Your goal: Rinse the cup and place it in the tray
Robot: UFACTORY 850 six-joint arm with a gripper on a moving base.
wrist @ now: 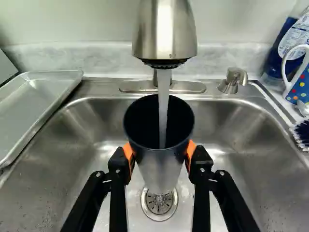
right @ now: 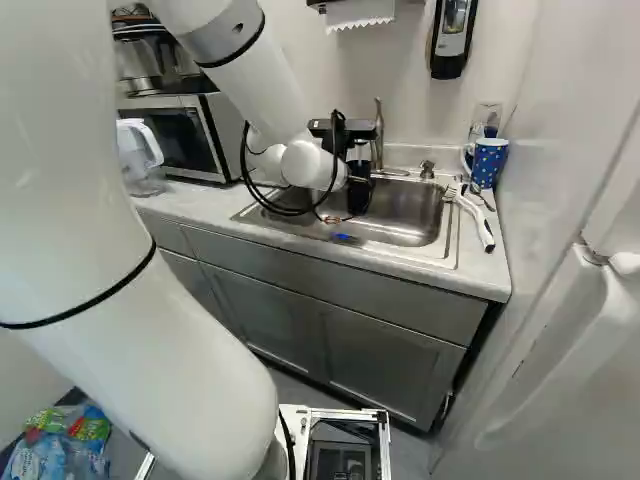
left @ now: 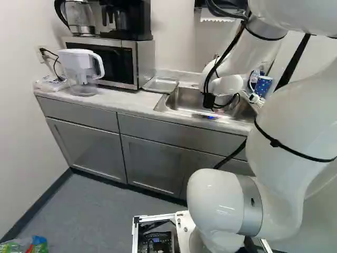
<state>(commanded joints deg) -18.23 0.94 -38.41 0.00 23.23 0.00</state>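
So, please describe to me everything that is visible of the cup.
The cup is round and shows no handle, with a dark inside and a shiny, metal-looking outer wall. It is held mouth up over the sink, between the two orange pads of the gripper. Water from the faucet runs into it. How full it is cannot be told.

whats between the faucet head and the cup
A stream of water and nothing else: it runs from the faucet head straight down into the open mouth of the cup, as the wrist view shows.
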